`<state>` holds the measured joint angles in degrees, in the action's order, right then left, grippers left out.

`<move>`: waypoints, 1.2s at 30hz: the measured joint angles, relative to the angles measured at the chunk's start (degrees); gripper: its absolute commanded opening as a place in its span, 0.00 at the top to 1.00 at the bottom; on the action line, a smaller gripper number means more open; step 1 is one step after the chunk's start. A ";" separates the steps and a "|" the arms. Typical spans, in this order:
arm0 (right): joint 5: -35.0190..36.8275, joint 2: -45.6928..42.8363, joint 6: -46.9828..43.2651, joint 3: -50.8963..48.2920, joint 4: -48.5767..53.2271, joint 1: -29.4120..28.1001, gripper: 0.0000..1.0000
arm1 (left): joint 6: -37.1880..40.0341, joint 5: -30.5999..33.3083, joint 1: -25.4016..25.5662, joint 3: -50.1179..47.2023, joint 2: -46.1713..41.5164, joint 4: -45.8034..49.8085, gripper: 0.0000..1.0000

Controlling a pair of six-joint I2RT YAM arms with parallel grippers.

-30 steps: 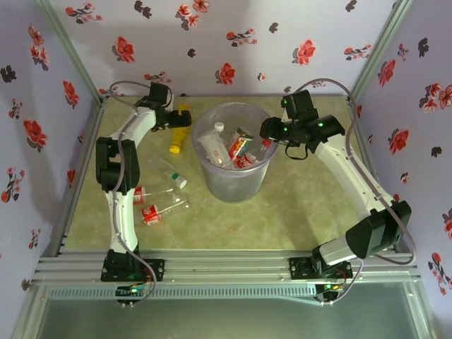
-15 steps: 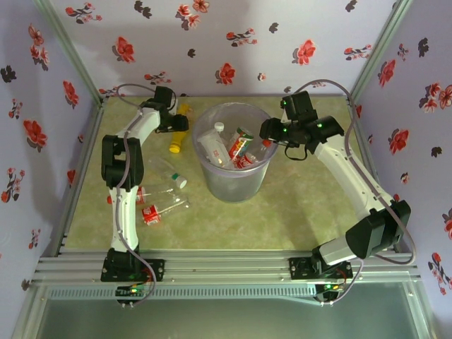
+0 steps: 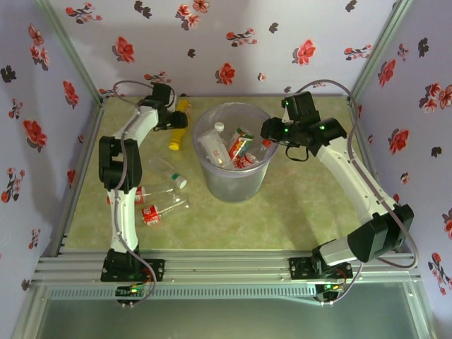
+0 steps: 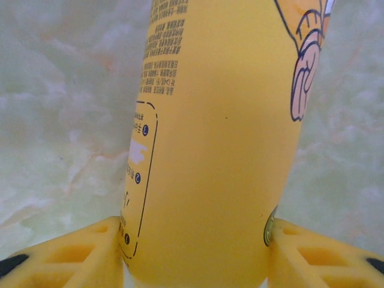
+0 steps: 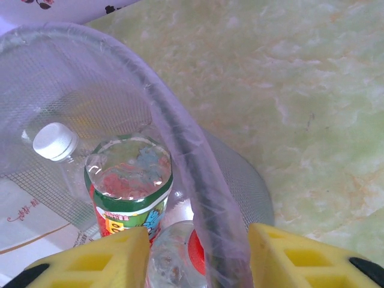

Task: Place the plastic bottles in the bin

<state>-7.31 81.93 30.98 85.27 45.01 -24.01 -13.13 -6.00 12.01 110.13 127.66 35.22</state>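
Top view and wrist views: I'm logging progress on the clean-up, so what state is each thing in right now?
Bin, upright, several bottles inside.
Yellow bottle, lying on the table.
Left gripper, shut on the yellow bottle.
Right gripper, open, straddling the bin's rim.
Bottles by the left arm, lying on the table, not held.

No word can be read. In the left wrist view, the yellow bottle (image 4: 222,150) carries a column of fine dark print at the upper left of the frame, too small to make out. Below it is a dashed box with small blue circled marks, and at the upper right a line-drawn cartoon. In the right wrist view, the green-and-red bottle (image 5: 129,192) shows yellow characters at lower left, illegible, and a white label (image 5: 24,213) bears unreadable red script.
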 measured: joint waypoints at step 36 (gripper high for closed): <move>-0.76 -0.52 0.57 -2.51 -1.46 0.83 0.72 | -10.91 -1.53 22.23 -15.50 -49.18 -20.68 0.62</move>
<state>-8.08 81.41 31.55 82.76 43.55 -23.18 -24.03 -7.53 34.24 94.63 78.48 14.55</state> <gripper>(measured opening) 0.280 0.516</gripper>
